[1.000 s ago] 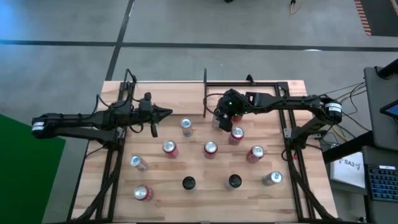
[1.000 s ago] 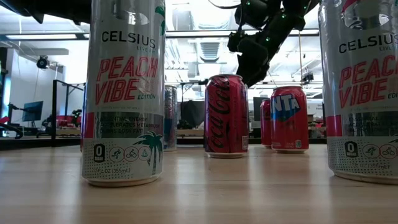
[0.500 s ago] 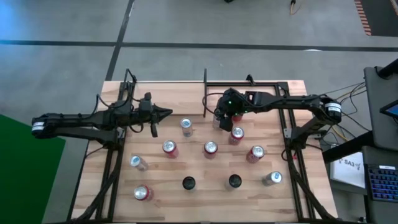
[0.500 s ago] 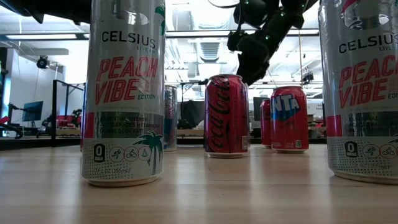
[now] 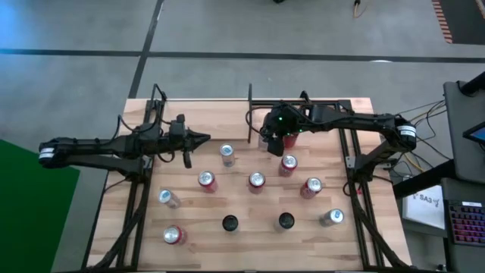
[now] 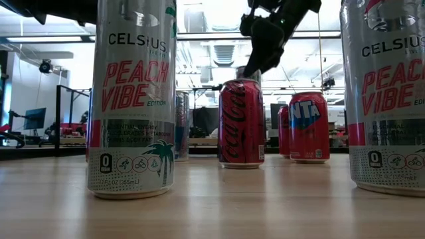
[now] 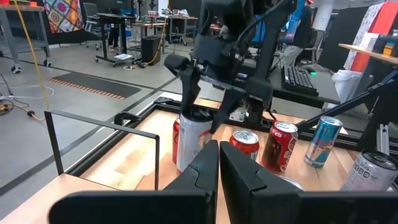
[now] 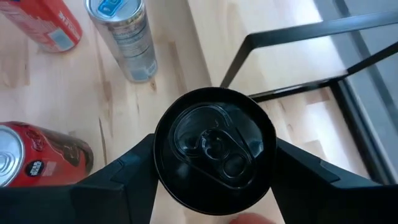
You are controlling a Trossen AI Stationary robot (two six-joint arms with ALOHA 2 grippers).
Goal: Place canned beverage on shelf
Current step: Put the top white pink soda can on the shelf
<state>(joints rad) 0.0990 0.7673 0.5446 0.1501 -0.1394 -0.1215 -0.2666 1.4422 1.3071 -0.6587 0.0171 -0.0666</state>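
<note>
Gripping a black-topped can (image 8: 214, 151) from above, the right gripper (image 5: 274, 142) is seen beside the shelf's black upright divider rod (image 5: 249, 114), its two fingers (image 8: 118, 180) partly spread and pressed against opposite sides of the can. The left wrist view shows that same can (image 7: 194, 140) as white-sided with a red band, held between the dark fingers (image 7: 186, 81) just by the divider frame (image 7: 102, 138), with a red can (image 7: 244, 144) and another red can (image 7: 279, 145) close behind it. The shelf (image 5: 318, 114), a light wood board edged by thin black rods, is seen running from the divider rod towards the left arm's base, and the held can is at its near edge next to the rod. The left gripper (image 5: 203, 138) is closed on nothing and hangs on the same side of the divider rod as the shelf, its fingers (image 7: 214, 165) pressed together. Loose cans are spread on the table (image 5: 197, 235) in front of the divider rod: a silver can (image 5: 226, 154) nearest it, a red-topped can (image 5: 206, 180), and two black-topped cans (image 5: 229, 223) further forward. In the low view, a tall Celsius can (image 6: 133, 99) and a red Coca-Cola can (image 6: 242, 123) are shown, with the right gripper (image 6: 255, 50) above the latter.
</note>
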